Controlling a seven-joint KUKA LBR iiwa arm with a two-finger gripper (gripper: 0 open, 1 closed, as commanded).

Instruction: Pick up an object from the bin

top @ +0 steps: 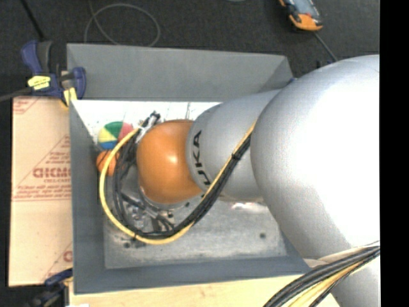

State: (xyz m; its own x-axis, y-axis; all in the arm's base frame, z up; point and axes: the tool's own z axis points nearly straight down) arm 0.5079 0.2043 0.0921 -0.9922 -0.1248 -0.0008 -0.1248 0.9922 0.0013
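Arm (307,165) reaches down into the grey metal bin (185,75). Its rounded orange cover (163,162) sits directly above the gripper (139,215). A yellow cable (108,203) loops around the cover's left and lower sides.

Gripper: only dark parts and wiring show below the cover, low against the bin floor in the left half. Cannot tell whether it is wide, narrow or holding anything.

Nearest things:
- A multicoloured ball (111,133) with yellow, green, blue and red patches lies beyond the gripper, near the bin's back-left corner, partly behind the cable.
- A small orange object (105,162) lies left of the gripper by the left wall, just in front of the ball. Its kind is unclear.
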